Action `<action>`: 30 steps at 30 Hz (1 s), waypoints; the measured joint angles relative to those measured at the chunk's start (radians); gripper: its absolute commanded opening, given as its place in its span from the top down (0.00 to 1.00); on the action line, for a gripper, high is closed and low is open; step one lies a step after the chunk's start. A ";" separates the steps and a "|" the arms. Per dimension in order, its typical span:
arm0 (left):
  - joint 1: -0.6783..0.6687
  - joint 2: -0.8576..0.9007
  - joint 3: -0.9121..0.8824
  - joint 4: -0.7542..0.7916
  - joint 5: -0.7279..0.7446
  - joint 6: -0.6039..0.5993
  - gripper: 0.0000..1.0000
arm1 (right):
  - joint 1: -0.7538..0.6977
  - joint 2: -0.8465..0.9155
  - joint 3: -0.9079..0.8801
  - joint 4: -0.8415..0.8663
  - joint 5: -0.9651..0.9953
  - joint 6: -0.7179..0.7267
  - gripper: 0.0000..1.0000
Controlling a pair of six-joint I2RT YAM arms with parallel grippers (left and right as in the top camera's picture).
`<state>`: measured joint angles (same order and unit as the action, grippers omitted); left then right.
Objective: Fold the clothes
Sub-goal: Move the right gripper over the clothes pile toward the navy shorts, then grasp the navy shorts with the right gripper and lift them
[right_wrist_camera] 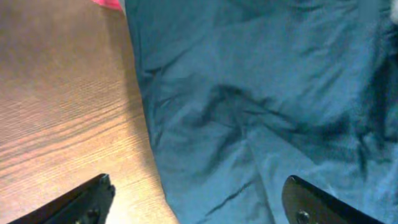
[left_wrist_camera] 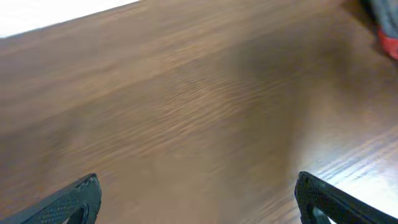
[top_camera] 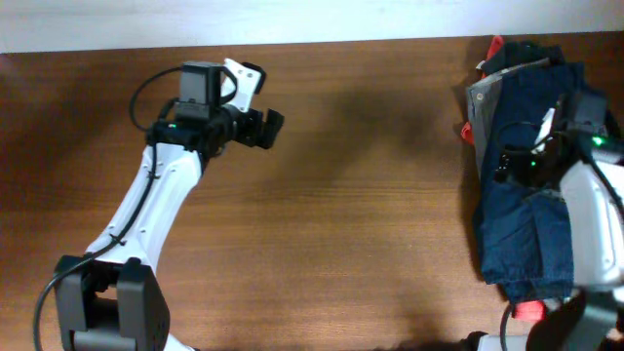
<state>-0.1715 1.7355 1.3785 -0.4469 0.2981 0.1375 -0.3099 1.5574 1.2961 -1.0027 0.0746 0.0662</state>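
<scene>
Brown wood-grain desk point(top_camera: 370, 195) across the whole overhead view. At its far right edge, dark navy-blue shorts point(top_camera: 526, 205), crumpled into a long heap running from the far side toward the near side, creased and rumpled in the right wrist view, left hem lying straight along the wood. Left arm point(top_camera: 156, 210), white, reaching up from the near left corner toward the far left part of the desk, well apart from the shorts. Right arm point(top_camera: 597, 219), white too, stretched over the right side of the heap and hiding part of it. Under the far end of the shorts, a grey garment point(top_camera: 485, 96), poking out at the left; just beside that, scraps of a red garment point(top_camera: 495, 47) at the heap's far corner and along its left edge. Left pincer point(left_wrist_camera: 196, 193) spread wide, both dark fingertips down in the bottom corners of its wrist view with only wood grain between them; gripping nothing, poised above the wood, pointing right toward the heap. Right pincer point(right_wrist_camera: 198, 186) likewise spread wide and gripping nothing: one fingertip over wood just beside the hem, the other over the blue cloth, the hem itself running up between the two. Neither tip actually touches cloth or wood.
</scene>
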 measured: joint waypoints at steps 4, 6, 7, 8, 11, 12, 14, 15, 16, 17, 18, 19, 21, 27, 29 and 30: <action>0.053 0.012 0.000 -0.021 -0.009 -0.004 0.01 | 0.055 0.122 0.000 0.035 0.035 0.005 0.11; 0.065 0.016 0.000 -0.025 -0.011 -0.004 0.01 | 0.081 0.175 0.000 0.042 0.059 0.011 0.12; 0.070 0.016 0.000 -0.025 -0.012 -0.004 0.01 | 0.097 0.204 0.000 0.047 0.075 0.013 0.12; 0.071 0.016 0.000 -0.025 -0.012 -0.004 0.01 | 0.105 0.218 0.000 0.050 0.085 0.014 0.12; 0.073 0.017 0.000 -0.025 -0.012 -0.004 0.01 | 0.134 0.264 0.000 0.063 0.134 0.027 0.12; 0.073 0.019 0.000 -0.025 -0.012 -0.004 0.01 | 0.139 0.273 0.000 0.067 0.146 0.029 0.12; 0.073 0.026 0.000 -0.025 -0.011 -0.004 0.01 | 0.145 0.280 0.000 0.074 0.163 0.032 0.16; 0.073 0.035 0.000 -0.025 -0.011 -0.004 0.01 | 0.146 0.282 0.000 0.079 0.173 0.034 0.22; 0.073 0.050 0.000 -0.025 -0.012 -0.004 0.01 | 0.147 0.282 0.000 0.085 0.187 0.035 0.24; 0.073 0.058 0.000 -0.026 -0.012 -0.004 0.01 | 0.147 0.282 0.000 0.092 0.197 0.034 0.26; 0.073 0.075 0.000 -0.030 -0.012 -0.004 0.01 | 0.147 0.282 0.000 0.098 0.204 0.037 0.27; 0.073 0.084 0.000 -0.032 -0.012 -0.004 0.01 | 0.147 0.282 0.000 0.100 0.208 0.038 0.27; 0.073 0.096 0.000 -0.037 -0.012 -0.004 0.01 | 0.147 0.282 0.000 0.111 0.217 0.038 0.30; 0.073 0.097 0.000 -0.036 -0.012 -0.004 0.01 | 0.147 0.323 0.000 0.140 0.225 0.037 0.37; 0.073 0.097 0.000 -0.036 -0.012 -0.004 0.01 | 0.147 0.349 0.000 0.146 0.225 0.038 0.44; 0.073 0.097 0.000 -0.036 -0.012 -0.004 0.01 | 0.147 0.361 0.000 0.150 0.228 0.039 0.51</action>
<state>-0.0986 1.8324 1.3785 -0.4828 0.2863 0.1337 -0.1627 1.9182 1.2961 -0.8524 0.3023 0.1047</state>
